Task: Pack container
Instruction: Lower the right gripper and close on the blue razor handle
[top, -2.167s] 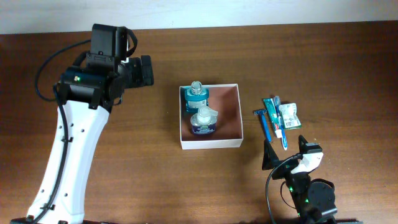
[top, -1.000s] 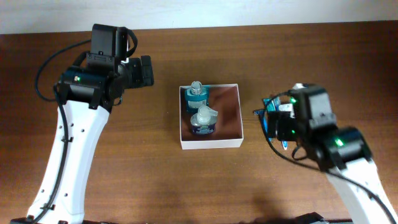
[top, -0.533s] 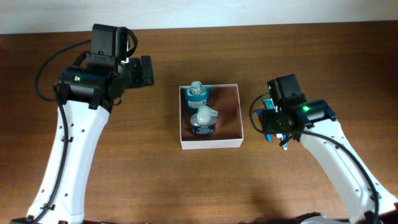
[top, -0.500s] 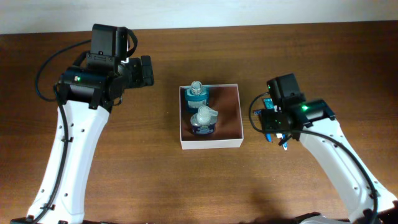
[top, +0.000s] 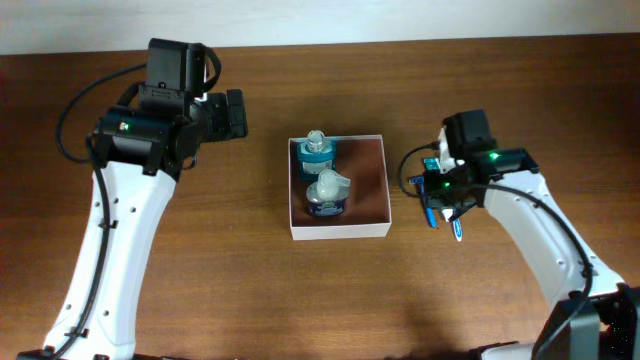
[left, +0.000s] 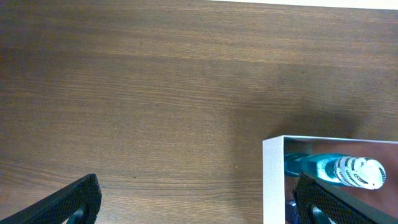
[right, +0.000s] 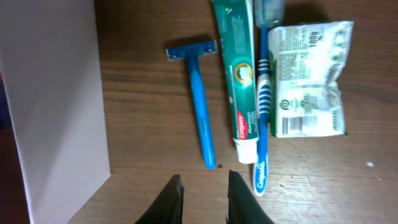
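The container (top: 372, 205), a shallow white box with a brownish-pink inside, sits mid-table and holds a teal bottle (top: 317, 152) and a clear blue-labelled bottle (top: 327, 192). Its white wall (right: 56, 106) fills the left of the right wrist view. Beside it lie a blue razor (right: 200, 118), a green toothpaste tube (right: 239, 81), a blue-and-white toothbrush (right: 262, 106) and a white packet (right: 311, 81). My right gripper (right: 205, 199) hovers just short of the razor's handle end, jaws narrowed to a small gap with only bare wood between. My left gripper (left: 196, 202) is wide open left of the container, holding nothing.
The left arm (top: 150, 130) stands over the table's back left. In the left wrist view the container's corner (left: 272, 180) and the teal bottle (left: 329, 169) show at the right. Brown wooden table (top: 250, 280) surrounds everything.
My right arm has come up from the table's front edge to hover over the toiletries, and its jaws have narrowed from wide open to a small gap. The left arm has not moved.
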